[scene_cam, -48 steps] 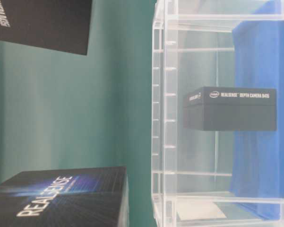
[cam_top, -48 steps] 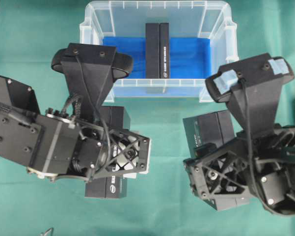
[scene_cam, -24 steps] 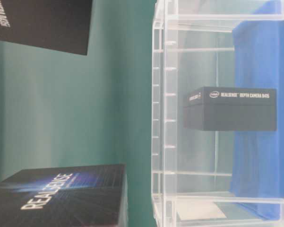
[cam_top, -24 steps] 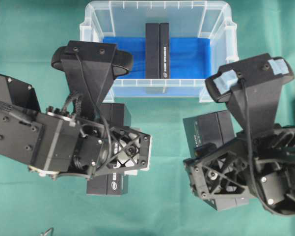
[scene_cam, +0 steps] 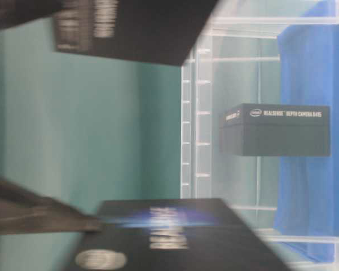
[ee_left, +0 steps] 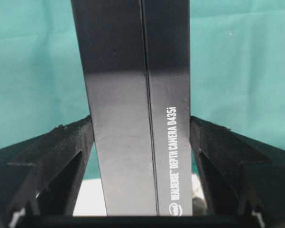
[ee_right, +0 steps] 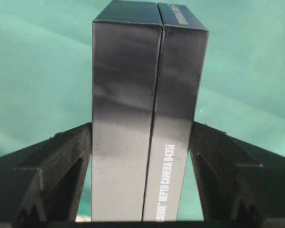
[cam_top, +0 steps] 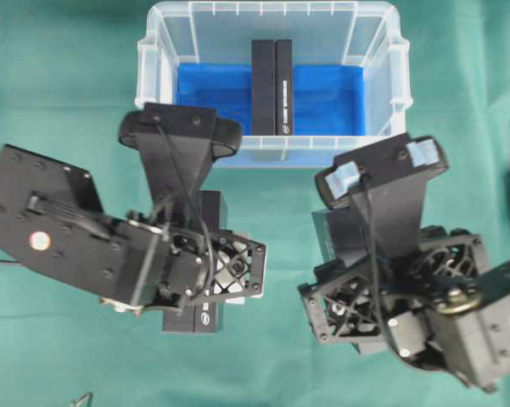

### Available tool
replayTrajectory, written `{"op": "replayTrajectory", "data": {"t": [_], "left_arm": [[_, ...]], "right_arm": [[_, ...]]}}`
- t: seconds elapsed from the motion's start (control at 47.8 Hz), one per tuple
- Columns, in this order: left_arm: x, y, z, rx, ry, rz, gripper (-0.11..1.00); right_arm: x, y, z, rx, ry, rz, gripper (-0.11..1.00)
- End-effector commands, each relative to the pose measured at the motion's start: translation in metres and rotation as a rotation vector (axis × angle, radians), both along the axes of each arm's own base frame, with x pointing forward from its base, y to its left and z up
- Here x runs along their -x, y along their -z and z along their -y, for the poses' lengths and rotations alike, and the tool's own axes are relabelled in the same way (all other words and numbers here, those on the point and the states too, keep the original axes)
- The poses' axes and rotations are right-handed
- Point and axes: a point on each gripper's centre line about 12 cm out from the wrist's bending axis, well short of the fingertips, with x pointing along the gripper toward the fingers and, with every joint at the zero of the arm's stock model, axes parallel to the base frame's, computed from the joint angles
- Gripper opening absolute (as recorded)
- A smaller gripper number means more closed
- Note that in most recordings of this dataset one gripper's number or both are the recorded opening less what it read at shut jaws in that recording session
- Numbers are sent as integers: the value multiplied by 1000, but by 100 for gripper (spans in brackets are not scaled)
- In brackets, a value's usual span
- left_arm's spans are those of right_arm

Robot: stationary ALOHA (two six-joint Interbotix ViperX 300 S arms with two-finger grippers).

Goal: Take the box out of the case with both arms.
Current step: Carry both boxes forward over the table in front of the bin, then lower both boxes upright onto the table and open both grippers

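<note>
Overhead view | left gripper clamped on black box | right gripper clamped on second black box | third box inside clear case at 12 o'clock

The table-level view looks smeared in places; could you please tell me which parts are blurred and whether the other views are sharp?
Table-level view: the two near black boxes are motion-smeared, while the box in the case stays legible. Overhead view: sharp except for the motion-blurred grippers. Both wrist views: crisp print, soft sheen on the held box.
</note>
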Motion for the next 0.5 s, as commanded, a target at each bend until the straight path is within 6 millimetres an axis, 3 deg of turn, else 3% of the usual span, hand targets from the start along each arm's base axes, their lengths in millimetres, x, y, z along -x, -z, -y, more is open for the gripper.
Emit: {"op": "replayTrajectory", "data": {"t": [0.0,0.209,0.481], "left_arm": [[12,-5,-2,10,-12,40,64],[23,39,-6,24,-63,69,64],[16,97,6,78,-67,139,64]], "right_arm": [[2,10,4,0,26,20,67],[-3,61,1,-44,85,83,67],[-7,99,3,-102,100,153,67]]}}
